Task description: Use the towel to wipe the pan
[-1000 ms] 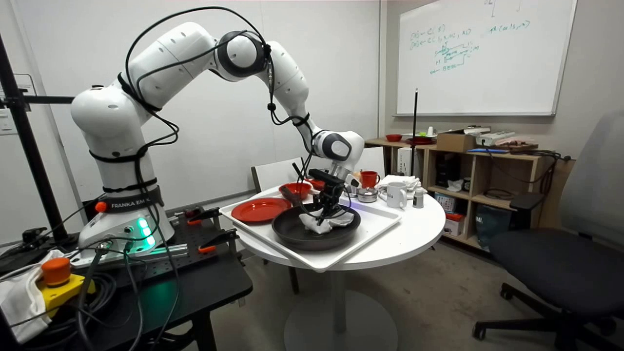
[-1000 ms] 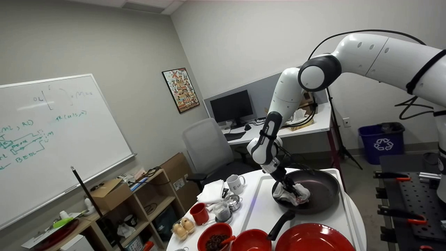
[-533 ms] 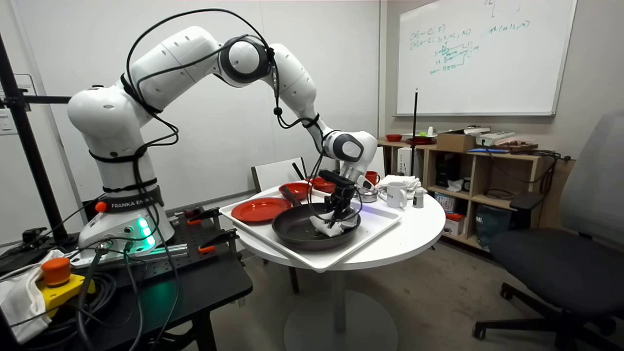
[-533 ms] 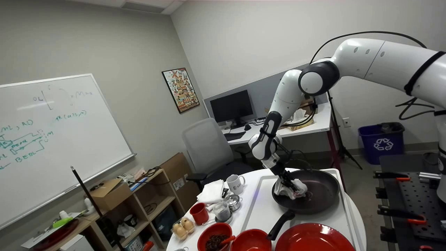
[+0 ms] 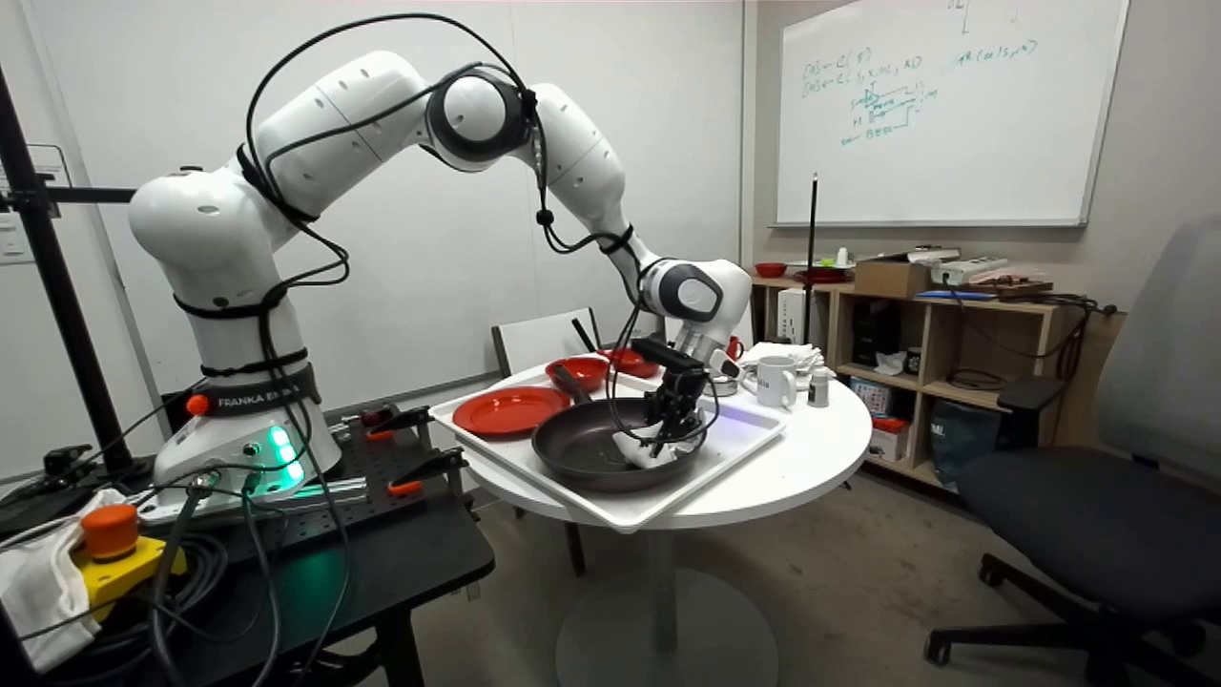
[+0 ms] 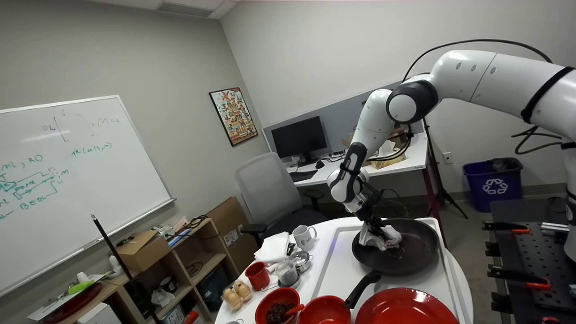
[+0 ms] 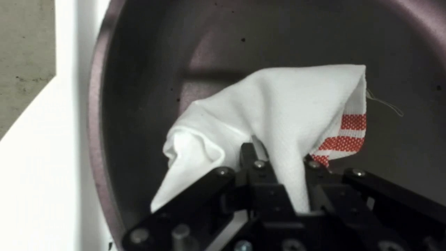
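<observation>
Above a round white tabletop (image 5: 825, 439), black fingers (image 7: 263, 177), clamped round a fold, hold a white, red-striped cloth towel (image 7: 282, 101) in a large round black pan (image 5: 582, 444); wiping seems partway, dark specks (image 7: 243, 40) left.

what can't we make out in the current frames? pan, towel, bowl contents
Surface of the pan beneath the towel: wrist view, covered by the towel.
Exact contact points of the gripper: wrist view, hidden by towel folds.
Right side of the pan: wrist view, cut off by the frame edge.
Dark specks in the pan: wrist view, too small to tell crumbs from stains.
Dark contents of a red bowl: an exterior view, too small to identify.
</observation>
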Action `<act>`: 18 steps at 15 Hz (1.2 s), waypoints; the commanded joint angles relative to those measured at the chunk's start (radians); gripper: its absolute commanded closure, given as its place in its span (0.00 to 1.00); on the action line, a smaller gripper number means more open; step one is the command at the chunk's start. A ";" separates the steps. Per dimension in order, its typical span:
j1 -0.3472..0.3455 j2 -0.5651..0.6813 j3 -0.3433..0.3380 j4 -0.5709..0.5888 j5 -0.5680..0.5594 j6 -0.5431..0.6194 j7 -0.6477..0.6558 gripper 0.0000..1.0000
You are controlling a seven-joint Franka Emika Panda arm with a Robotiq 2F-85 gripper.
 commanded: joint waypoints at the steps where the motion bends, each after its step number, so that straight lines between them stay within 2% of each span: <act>1: -0.004 0.020 -0.030 -0.048 -0.040 0.041 0.016 0.96; 6: 0.007 -0.004 -0.045 -0.111 -0.103 -0.006 -0.009 0.96; 12: 0.040 -0.002 -0.027 -0.149 -0.212 -0.082 -0.054 0.96; 18: 0.105 0.003 0.003 -0.181 -0.329 -0.054 -0.073 0.96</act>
